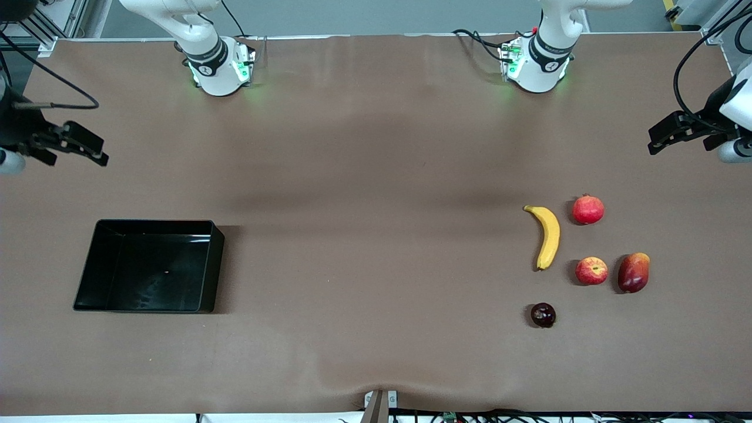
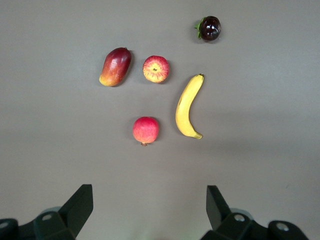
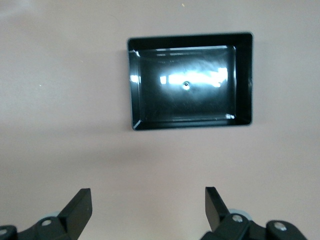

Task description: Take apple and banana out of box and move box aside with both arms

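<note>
A yellow banana (image 1: 549, 237) (image 2: 188, 106) and a small red apple (image 1: 591, 271) (image 2: 156, 69) with yellow patches lie side by side on the brown cloth toward the left arm's end of the table. The black box (image 1: 147, 270) (image 3: 200, 100) sits empty toward the right arm's end. My left gripper (image 1: 652, 141) (image 2: 150, 200) hangs open over bare cloth at its end of the table, apart from the fruits. My right gripper (image 1: 101, 153) (image 3: 148, 200) hangs open over bare cloth at its own end, apart from the box. Nothing is between either pair of fingers.
A red pomegranate (image 1: 588, 210) (image 2: 145, 130) lies beside the banana, farther from the front camera than the apple. A red-orange mango (image 1: 633, 272) (image 2: 115, 66) lies beside the apple. A dark purple round fruit (image 1: 543, 315) (image 2: 209, 28) sits nearest the front camera.
</note>
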### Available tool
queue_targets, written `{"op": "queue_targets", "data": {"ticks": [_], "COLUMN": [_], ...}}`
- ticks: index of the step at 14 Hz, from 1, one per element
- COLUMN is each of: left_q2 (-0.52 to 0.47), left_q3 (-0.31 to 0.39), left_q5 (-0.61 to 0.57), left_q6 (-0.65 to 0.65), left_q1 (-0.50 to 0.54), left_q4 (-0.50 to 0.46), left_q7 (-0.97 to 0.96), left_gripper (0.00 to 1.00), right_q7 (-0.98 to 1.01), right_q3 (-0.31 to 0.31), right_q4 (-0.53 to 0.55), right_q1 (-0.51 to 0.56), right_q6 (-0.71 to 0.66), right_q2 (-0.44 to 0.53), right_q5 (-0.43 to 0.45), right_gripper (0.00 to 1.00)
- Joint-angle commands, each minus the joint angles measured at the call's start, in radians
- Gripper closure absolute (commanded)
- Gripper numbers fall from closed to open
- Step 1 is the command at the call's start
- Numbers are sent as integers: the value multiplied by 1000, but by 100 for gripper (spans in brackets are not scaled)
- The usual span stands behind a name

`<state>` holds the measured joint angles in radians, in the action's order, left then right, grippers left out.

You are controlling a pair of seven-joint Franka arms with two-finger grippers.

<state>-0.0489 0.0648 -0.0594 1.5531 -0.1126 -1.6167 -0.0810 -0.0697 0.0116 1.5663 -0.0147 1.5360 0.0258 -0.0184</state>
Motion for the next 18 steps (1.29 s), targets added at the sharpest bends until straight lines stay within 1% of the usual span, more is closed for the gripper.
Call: {"op": "queue_targets", "data": {"ticks": [1,10,14,18], "left_q2": [-20,-9,3,3], "left_q3": [6,7,7,9], "left_q5": [16,13,4,1], "left_q6": [8,4,1,-1], "left_q1": [1,-1,-2,-1], "left_q4": [-12,-3,24,26], "left_q7": [12,18,10,10], "left_gripper": [0,0,0,0], "right_q7": [-18,-2,2,-2], "right_q3": [24,24,24,19], "right_q4": [40,35,31,31], "right_q1": [9,13,13,12], "right_q6": [-25,-37,-33,-25], "right_q2": [32,32,31,29], "right_q5": [14,15,15,15], "right_gripper": [0,0,0,0]}}
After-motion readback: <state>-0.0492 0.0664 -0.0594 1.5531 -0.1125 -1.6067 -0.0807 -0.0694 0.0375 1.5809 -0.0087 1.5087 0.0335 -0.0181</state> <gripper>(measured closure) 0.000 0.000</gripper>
